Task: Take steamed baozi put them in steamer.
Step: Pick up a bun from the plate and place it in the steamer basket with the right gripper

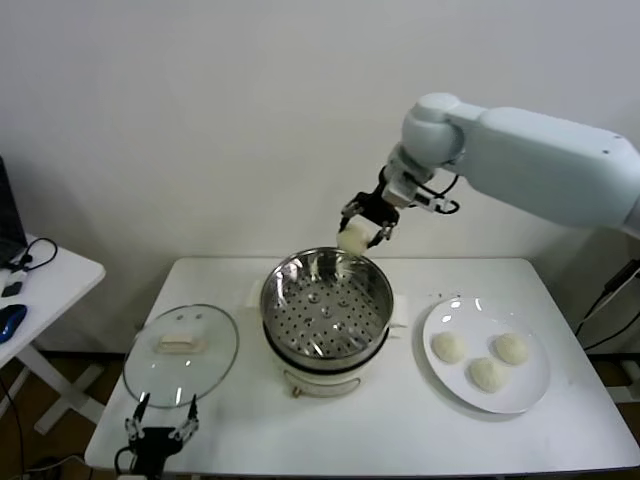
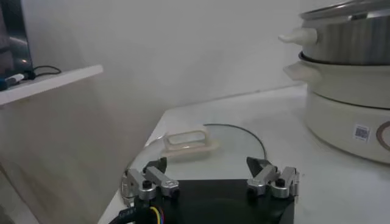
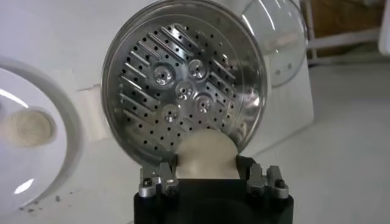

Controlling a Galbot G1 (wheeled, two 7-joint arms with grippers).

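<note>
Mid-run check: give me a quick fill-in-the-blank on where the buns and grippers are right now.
1. The right gripper is shut on one ____, held above the far rim of the steamer.
2. The plate holds ____ buns.
3. The steamer's perforated tray holds ____ buns.
4. The left gripper is open at the table's near edge, next to the glass ____.

Missing words: bun; three; no; lid
</note>
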